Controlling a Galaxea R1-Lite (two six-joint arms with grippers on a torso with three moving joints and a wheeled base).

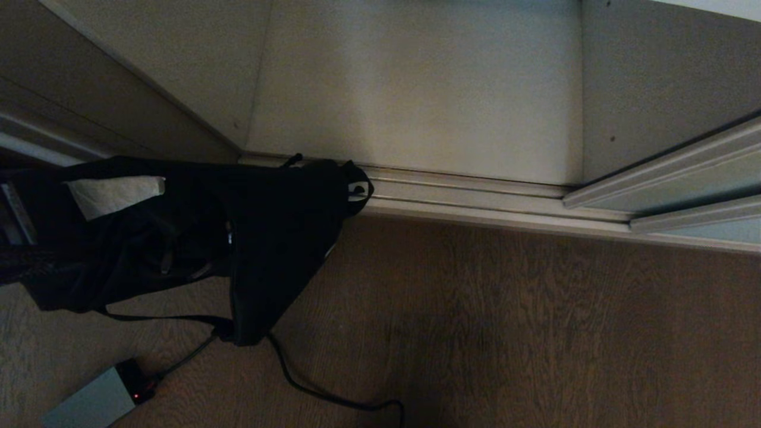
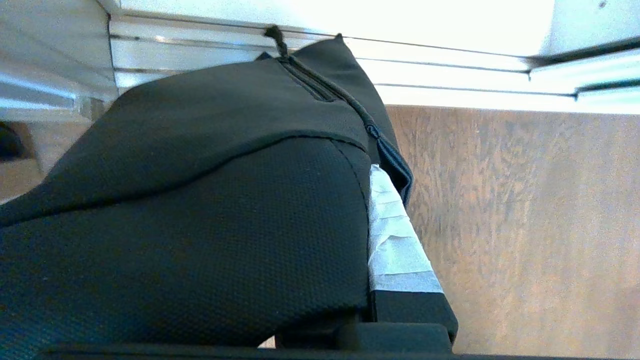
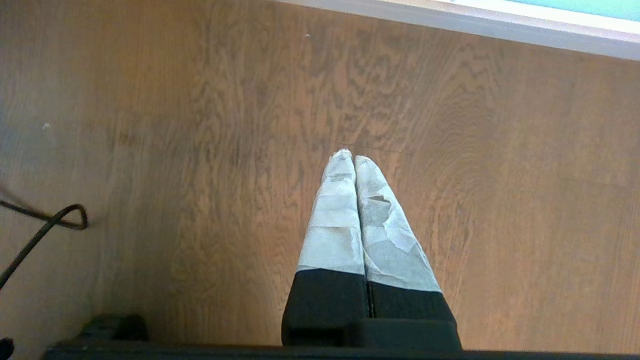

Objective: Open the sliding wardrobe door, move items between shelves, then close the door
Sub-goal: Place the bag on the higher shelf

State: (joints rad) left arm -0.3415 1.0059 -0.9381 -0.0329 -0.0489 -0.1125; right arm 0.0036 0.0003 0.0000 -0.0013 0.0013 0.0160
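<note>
Left gripper [image 1: 119,193] is at the left edge of the head view, clamped on the black fabric bag [image 1: 261,238]; only one white-taped finger [image 2: 395,240] shows in the left wrist view, the bag cloth is draped over the rest, so the other finger is hidden. Bag hangs from the gripper above the brown wood-grain floor [image 1: 505,327], just in front of the wardrobe's bottom track [image 1: 464,190]. Its top loop [image 1: 357,187] reaches over the track edge; I can't tell whether it touches the track. Pale track shows through that loop. A long strap [image 1: 160,318] droops under the bag. Zipper [image 2: 345,100] runs along the top seam, pull end toward the wardrobe. Wardrobe is open: the off-white bottom shelf [image 1: 416,89] is exposed behind the track. Sliding wardrobe door [image 1: 684,178] is pushed to the right, lower frame edge visible on the rails, pale green glass just showing. Right gripper [image 3: 354,157] is outside the head view; its own camera shows it pointing down at the floor, taped fingers [image 3: 335,225] pressed together on nothing, near the door's bottom rail. On the floor at lower left: grey box [image 1: 92,404] with a red light, black cable [image 1: 321,392] trailing from that area across the floor.
</note>
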